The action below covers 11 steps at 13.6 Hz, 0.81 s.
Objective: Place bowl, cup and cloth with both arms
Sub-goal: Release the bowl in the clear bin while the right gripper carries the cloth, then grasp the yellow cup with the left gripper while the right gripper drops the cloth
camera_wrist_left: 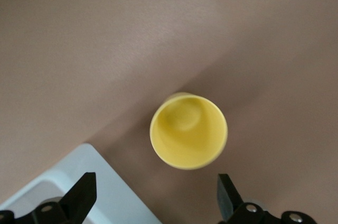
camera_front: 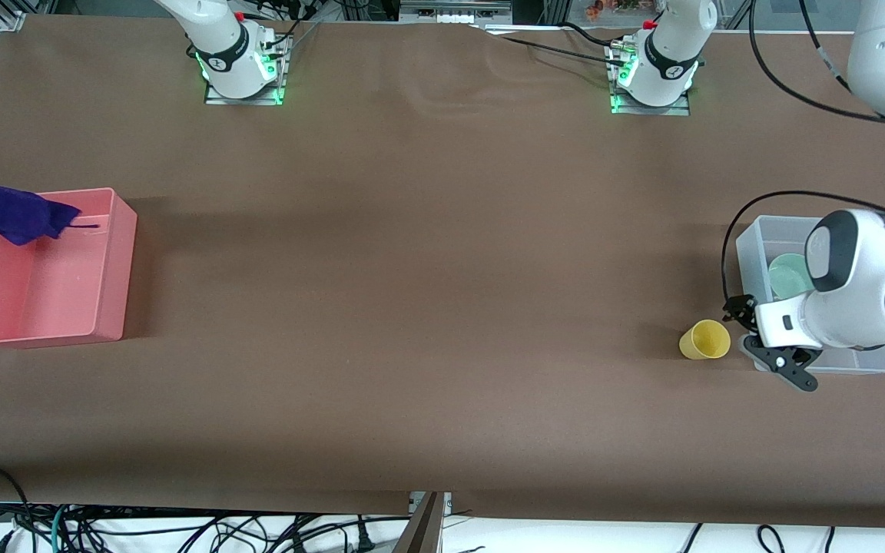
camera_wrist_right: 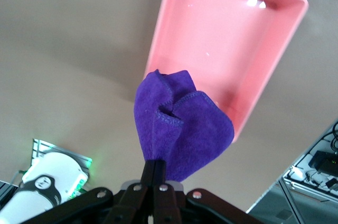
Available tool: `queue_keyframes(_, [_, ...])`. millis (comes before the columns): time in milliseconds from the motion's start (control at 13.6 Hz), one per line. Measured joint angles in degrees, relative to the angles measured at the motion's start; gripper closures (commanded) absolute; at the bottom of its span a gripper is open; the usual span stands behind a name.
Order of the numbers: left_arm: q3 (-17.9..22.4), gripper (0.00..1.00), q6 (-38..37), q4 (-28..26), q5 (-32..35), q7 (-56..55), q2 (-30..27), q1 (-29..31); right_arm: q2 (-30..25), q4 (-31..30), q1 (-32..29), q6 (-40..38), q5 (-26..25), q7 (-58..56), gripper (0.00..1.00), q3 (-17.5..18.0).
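We judge one item placed: the bowl [camera_front: 790,276] lies in the clear bin [camera_front: 750,246]. Our left end effector [camera_wrist_left: 153,195] hangs wide open over the cup [camera_front: 705,340] on the tabletop [camera_front: 427,307] beside that bin — our right end effector [camera_wrist_right: 154,182], clamped on the cloth [camera_wrist_right: 179,129], carries it above the pink bin [camera_front: 51,292].

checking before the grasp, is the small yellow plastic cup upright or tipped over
Upright: the small yellow plastic cup shows its open mouth and empty inside straight up at the left wrist camera.

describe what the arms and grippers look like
Both arms are glossy white with rounded joints; the left arm has dark grey caps and a looping black cable. Bases glow green with black bands. The left gripper and right gripper have black fingers with silver screws.
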Motion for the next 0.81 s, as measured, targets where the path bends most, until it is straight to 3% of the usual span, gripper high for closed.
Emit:
queue_keyframes(74, [0.2,0.00,1.9,0.0,0.0,0.0,1.2,0.2,0.2,-0.1,-0.4,0.7,0.0,-0.8,1.00,-0.6])
queue_keyframes(147, [0.3,0.09,3.2,0.0,0.0,0.0,2.1,0.3,0.6,-0.4,-0.6,1.7,-0.1,-1.1,1.00,-0.7])
queue_keyframes(221, [0.3,0.27,3.9,0.0,0.0,0.0,2.9,0.3,1.1,-1.1,-0.6,3.1,-0.1,-1.1,1.00,-0.7])
queue_keyframes(294, [0.3,0.53,4.3,0.0,0.0,0.0,3.6,0.3,1.8,-2.0,-0.6,4.7,-0.1,-1.1,1.00,-0.7])
queue_keyframes(368, [0.3,0.95,4.4,0.0,0.0,0.0,4.2,0.3,2.6,-3.0,-0.5,6.5,-0.1,-1.0,0.78,-0.7])
queue_keyframes(442, [0.3,1.00,4.4,0.0,0.0,0.0,4.8,0.3,3.4,-3.9,-0.4,7.9,-0.1,-0.4,0.32,-0.7])
queue_keyframes(515, [0.3,1.00,4.4,0.0,0.0,0.0,5.3,0.3,3.9,-4.6,-0.4,9.0,0.0,0.5,0.17,-0.6])
queue_keyframes(663, [0.3,1.00,4.4,-0.1,0.0,-0.8,6.0,0.3,4.4,-5.3,-0.4,10.1,0.0,2.5,0.00,-0.4])
queue_keyframes(810, [0.2,1.00,4.4,0.0,0.0,-1.6,6.3,0.2,4.2,-5.3,-0.2,10.4,0.1,3.3,0.00,-0.3])
